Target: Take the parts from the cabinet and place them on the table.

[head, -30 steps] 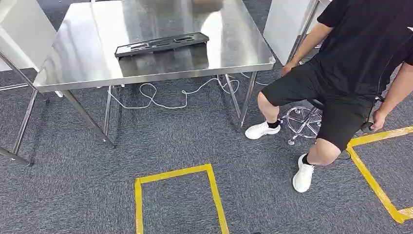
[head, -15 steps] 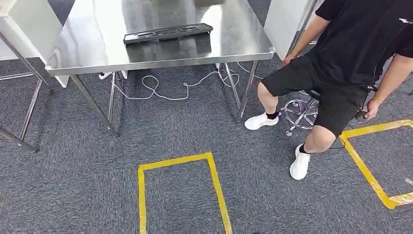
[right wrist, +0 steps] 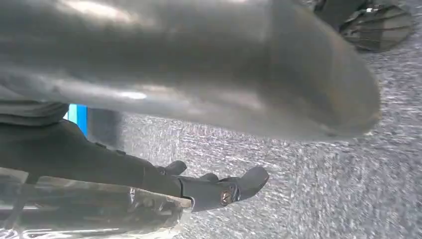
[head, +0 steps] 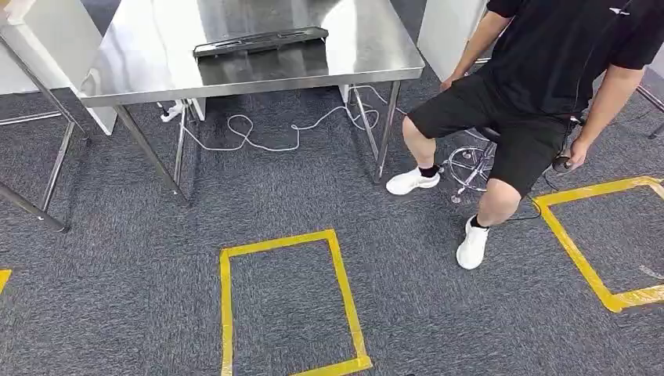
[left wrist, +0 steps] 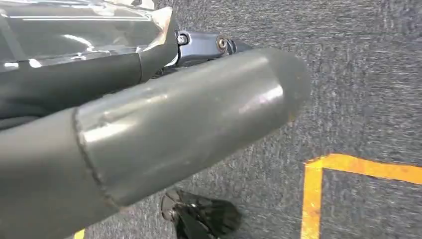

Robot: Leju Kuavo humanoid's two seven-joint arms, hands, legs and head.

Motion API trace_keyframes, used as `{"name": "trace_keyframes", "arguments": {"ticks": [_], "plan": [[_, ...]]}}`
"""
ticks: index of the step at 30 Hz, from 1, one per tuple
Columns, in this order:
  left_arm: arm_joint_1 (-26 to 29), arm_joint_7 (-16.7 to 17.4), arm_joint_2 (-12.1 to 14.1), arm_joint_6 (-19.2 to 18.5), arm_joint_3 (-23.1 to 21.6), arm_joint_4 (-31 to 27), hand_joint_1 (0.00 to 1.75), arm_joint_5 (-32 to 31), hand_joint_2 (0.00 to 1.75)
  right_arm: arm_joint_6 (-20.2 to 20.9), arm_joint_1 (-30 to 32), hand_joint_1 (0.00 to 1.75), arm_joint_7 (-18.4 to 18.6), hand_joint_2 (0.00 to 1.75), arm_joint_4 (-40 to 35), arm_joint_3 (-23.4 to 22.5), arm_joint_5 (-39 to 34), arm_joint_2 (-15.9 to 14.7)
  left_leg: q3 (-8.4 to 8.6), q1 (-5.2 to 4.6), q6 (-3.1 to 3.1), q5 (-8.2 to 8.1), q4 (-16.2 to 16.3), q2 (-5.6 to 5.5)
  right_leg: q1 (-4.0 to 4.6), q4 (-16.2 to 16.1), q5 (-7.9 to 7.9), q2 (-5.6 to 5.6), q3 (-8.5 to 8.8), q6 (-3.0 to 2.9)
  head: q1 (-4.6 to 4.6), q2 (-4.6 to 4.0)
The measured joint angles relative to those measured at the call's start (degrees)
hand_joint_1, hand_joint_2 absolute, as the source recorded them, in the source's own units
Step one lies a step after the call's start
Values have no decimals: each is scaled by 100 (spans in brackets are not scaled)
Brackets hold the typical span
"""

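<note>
Left hand (left wrist: pixel 164 124) hangs low over grey carpet (left wrist: pixel 368 89): thick grey thumb across the wrist view, darker fingers (left wrist: pixel 204 45) behind it wrapped in clear glossy plastic. The fingers are open, holding nothing. Right hand (right wrist: pixel 199 99) much the same, dark fingers (right wrist: pixel 219 189) in clear wrap; equally empty. Past the left thumb tip, a corner of yellow floor tape (left wrist: pixel 318 169). Farther ahead of both hands, in the head view, a yellow taped rectangle (head: pixel 227 313) on the carpet, then the stainless steel table (head: pixel 156 70), well apart from the hands. One flat black moulded tray-like part (head: pixel 261 41) already lies on the tabletop. A seated person in black shirt and shorts (head: pixel 548 86) is off to the right of the table. Judgement: one part looks delivered.
</note>
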Motion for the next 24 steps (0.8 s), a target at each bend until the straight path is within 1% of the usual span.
{"name": "trace_keyframes", "arguments": {"ticks": [1,2,3,4,5,6,7,8,9,10,11,12,13,14,15,16,17,18,19,20,21,22,23,24], "plan": [[-9,-11,0,0,-9,0,0,0,0,0,-1,0,-4,0,0,0,2,-2,85,-3,27,-88,-188,-3,-1,14,40,-13,-17,47,22,0],[-11,-15,0,0,-15,0,0,-2,0,0,-7,0,-11,0,0,2,2,-2,41,-35,36,-90,-198,-8,-6,15,102,-33,-44,77,24,0],[-7,-17,-2,0,-22,0,0,-2,0,0,-12,0,-13,0,0,2,2,-2,5,-58,76,-60,-182,-5,-27,3,164,-34,-67,120,22,0],[7,-17,-11,0,-26,2,0,-4,0,0,6,0,-13,0,4,0,0,-4,-93,-52,138,20,-225,3,9,-22,225,-27,-107,168,20,0],[2,-15,-33,-9,-28,7,0,-11,0,0,-5,0,-13,0,22,2,-4,-11,-135,0,192,123,-275,62,8,60,152,-29,-146,176,9,0],[-1,-11,-31,-15,-37,7,0,-44,0,-4,1,0,-13,0,22,2,-7,-15,-229,-20,243,207,-303,51,5,219,-126,2,-244,126,19,0],[-2,-9,-26,-15,-41,4,0,-46,0,-9,7,0,-13,0,22,2,-7,-11,-317,-18,269,299,-298,66,-21,557,-475,16,-388,63,46,0],[-2,-4,-28,-18,-46,4,0,-61,0,-11,10,0,-11,0,22,0,-13,-11,-417,-23,271,385,-293,72,-30,994,-769,26,-475,43,57,0],[-2,-2,-28,-18,-52,4,0,-72,0,-15,8,0,-11,0,22,0,-13,-11,-510,-32,261,451,-289,76,-53,1379,-942,30,-542,58,50,0],[-2,7,-31,-18,-57,4,0,-90,0,-17,5,0,-11,0,24,0,-13,-11,-623,-32,253,536,-285,95,-67,1715,-995,33,-555,122,57,0],[-1,15,-35,-18,-59,7,0,-94,0,-17,5,0,-9,0,22,0,-15,-11,-723,-32,236,618,-283,100,-82,1780,-881,35,-451,212,55,0],[-1,22,-42,-13,-61,7,0,-94,0,-17,6,0,2,0,22,0,-15,-11,-822,-29,212,679,-282,101,-96,1603,-676,35,-231,309,59,0],[-2,22,-50,-7,-66,7,0,-94,0,-20,5,0,11,0,22,0,-18,-11,-916,-25,184,743,-276,101,-102,1257,-499,34,73,374,61,0],[-2,20,-52,9,-72,7,0,-94,0,-18,-3,0,29,0,22,0,-26,-9,-995,-23,148,810,-261,98,-126,782,-445,34,448,377,61,0],[-9,18,-48,37,-79,2,0,-101,0,-15,-24,0,61,0,20,0,-33,2,-1007,-43,105,867,-225,99,-131,169,-625,16,940,308,66,0],[-6,13,-61,65,-87,2,0,-111,0,-5,-40,0,94,0,20,0,-39,4,-1041,-54,70,908,-170,109,-45,-483,-833,11,1287,233,101,0],[-1,11,-57,83,-90,2,0,-118,0,9,-35,0,105,0,20,0,-48,15,-1017,-53,31,968,-215,137,-59,-393,-823,46,1176,187,39,0],[-2,4,-52,94,-92,0,0,-122,0,11,-32,0,120,0,22,0,-48,22,-1027,-30,9,1005,-214,140,-53,-381,-809,57,1156,158,37,-2],[6,4,-50,90,-94,2,0,-127,0,15,-28,0,144,0,22,0,-50,22,-1031,-1,-41,1049,-224,161,-61,-367,-776,78,1113,100,37,0],[17,2,-52,90,-94,2,0,-131,0,15,-22,0,157,0,26,0,-55,22,-1076,39,-84,1032,-193,139,-138,-374,-697,86,1085,13,17,0],[25,2,-44,90,-94,2,0,-131,0,15,-7,0,164,0,28,0,-59,33,-1146,51,-89,741,-39,96,-115,-371,-646,89,1036,-57,13,0],[31,2,-48,90,-94,2,0,-131,0,15,9,0,173,0,28,0,-66,31,-1233,48,-94,377,263,74,-97,-370,-594,92,988,-129,4,0],[33,2,-55,90,-94,2,0,-131,0,19,20,0,173,0,28,0,-64,33,-1342,48,-108,92,627,46,-84,-366,-552,104,938,-150,2,0],[32,0,-52,90,-94,2,0,-131,0,20,26,0,173,0,28,0,-63,48,-1494,50,-127,-174,1156,34,-58,-356,-500,134,872,-163,-2,0]]}}
